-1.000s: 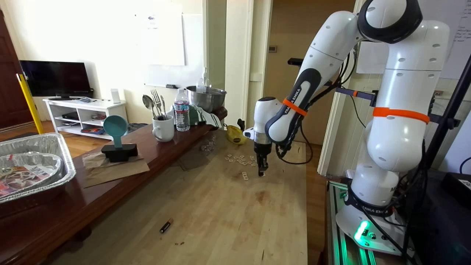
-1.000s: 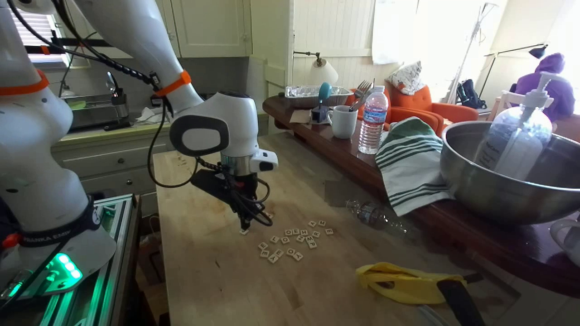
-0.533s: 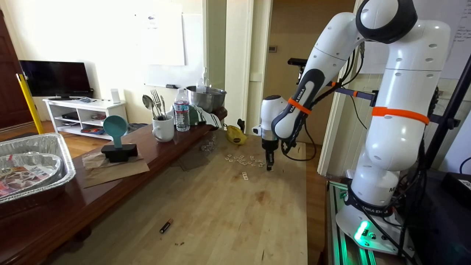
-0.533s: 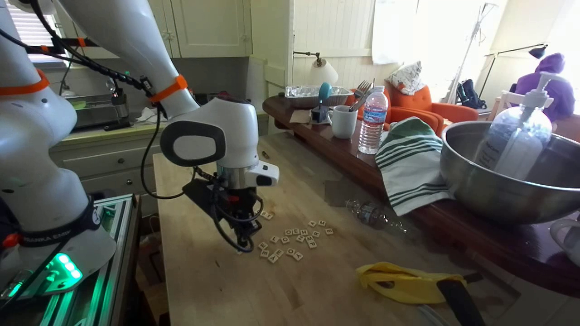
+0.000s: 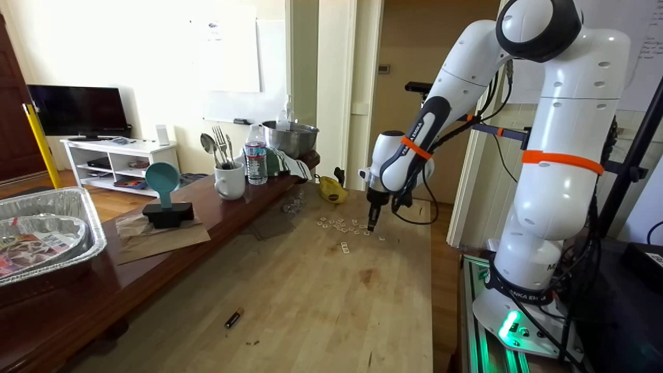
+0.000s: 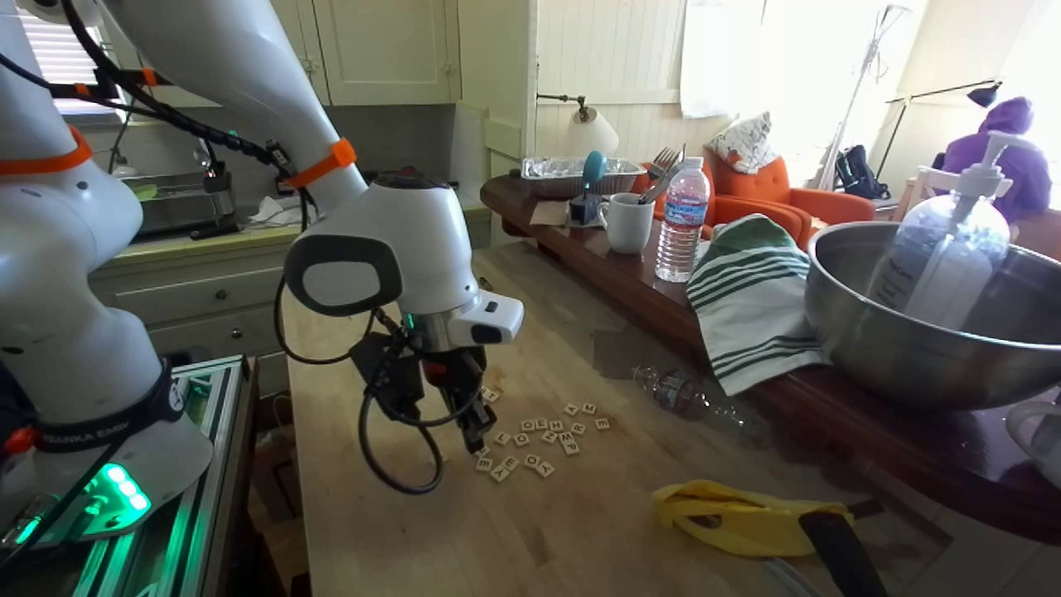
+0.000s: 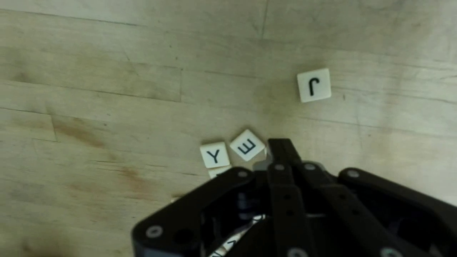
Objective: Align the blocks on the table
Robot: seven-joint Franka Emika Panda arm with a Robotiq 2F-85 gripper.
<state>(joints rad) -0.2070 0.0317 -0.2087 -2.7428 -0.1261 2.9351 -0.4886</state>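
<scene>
The blocks are small white letter tiles on the light-brown table [image 5: 311, 305]. A loose cluster of tiles [image 5: 339, 225] also shows in an exterior view [image 6: 530, 439]. A short straight row of tiles [image 5: 345, 247] lies apart from it. A lone tile [image 5: 382, 238], marked J in the wrist view [image 7: 314, 85], lies off to the side. My gripper [image 5: 371, 229] is tilted over the cluster's edge; it also shows in an exterior view [image 6: 478, 446]. In the wrist view its fingertips [image 7: 280, 142] are together with nothing seen between them, beside an E tile [image 7: 247, 145] and a Y tile [image 7: 215, 155]. The gripper hides other tiles.
A battery [image 5: 234, 317] lies nearer that camera. A yellow bag [image 6: 746, 518] and an empty plastic bottle [image 6: 680, 390] lie past the cluster. A raised dark wooden ledge [image 5: 171, 269] with a mug [image 5: 229, 181], a water bottle [image 5: 256, 158] and a metal bowl [image 6: 937, 340] runs alongside.
The lone tile moved with my gripper away from the row, then stayed put. My gripper then left it, tilted and moved over to the cluster's edge.
</scene>
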